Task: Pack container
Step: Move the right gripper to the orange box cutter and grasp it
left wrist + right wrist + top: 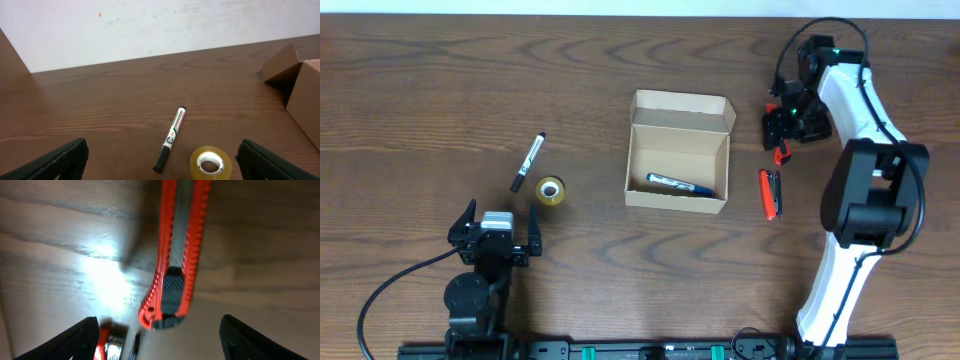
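The container [678, 150] is a tan cardboard box in the middle of the table, its flap lid standing open at the back. A blue pen [680, 184] lies inside it. The box's corner shows at the right of the left wrist view [302, 97]. A black-capped marker [528, 161] [170, 139] and a yellow tape roll [551, 191] [210, 162] lie left of the box, just ahead of my open left gripper [495, 232] [162, 152]. A red utility knife [770, 193] [175, 255] lies right of the box. My right gripper [782, 135] [160, 340] hovers open just behind the knife's end.
A small red and metal object [781, 153] [106, 342] sits by the right gripper's left finger. The right arm's white links [860, 190] rise over the table's right side. The table's far edge meets a white wall [150, 25].
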You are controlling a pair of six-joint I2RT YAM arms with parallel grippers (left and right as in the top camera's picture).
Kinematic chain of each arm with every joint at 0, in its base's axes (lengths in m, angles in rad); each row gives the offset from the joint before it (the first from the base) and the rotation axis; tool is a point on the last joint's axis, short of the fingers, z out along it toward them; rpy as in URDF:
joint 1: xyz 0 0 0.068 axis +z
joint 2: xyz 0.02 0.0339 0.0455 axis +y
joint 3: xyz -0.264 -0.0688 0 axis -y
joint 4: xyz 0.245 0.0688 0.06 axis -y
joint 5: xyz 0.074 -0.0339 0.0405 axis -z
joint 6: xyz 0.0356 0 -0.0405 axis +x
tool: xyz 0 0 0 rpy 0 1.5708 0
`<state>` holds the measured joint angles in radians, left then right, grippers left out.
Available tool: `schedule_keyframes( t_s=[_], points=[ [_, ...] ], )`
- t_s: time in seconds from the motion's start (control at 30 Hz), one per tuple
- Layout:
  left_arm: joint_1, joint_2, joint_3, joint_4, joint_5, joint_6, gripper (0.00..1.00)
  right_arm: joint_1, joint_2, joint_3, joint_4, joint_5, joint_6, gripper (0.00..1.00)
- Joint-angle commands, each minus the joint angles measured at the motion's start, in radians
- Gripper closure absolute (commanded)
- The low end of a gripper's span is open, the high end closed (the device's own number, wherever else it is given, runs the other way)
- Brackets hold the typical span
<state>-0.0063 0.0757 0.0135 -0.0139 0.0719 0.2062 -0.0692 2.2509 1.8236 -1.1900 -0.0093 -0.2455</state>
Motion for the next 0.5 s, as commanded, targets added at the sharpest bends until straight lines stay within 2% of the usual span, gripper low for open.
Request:
schedule_keyframes(
  t_s=[0.0, 0.3, 0.47],
  points=[
    [0.006, -0.006, -0.009, -0.052, 0.0, -0.004, 0.05, -0.01, 0.046, -0.001, 0.003, -0.01, -0.021, 0.23],
    [0.006, -0.006, -0.009, -0.034, 0.007, -0.005, 0.05, -0.01, 0.067, -0.001, 0.051, -0.01, -0.014, 0.25],
    [0.006, -0.006, -0.009, -0.034, 0.007, -0.005, 0.05, -0.01, 0.067, -0.001, 0.056, -0.01, -0.014, 0.43]
  ],
)
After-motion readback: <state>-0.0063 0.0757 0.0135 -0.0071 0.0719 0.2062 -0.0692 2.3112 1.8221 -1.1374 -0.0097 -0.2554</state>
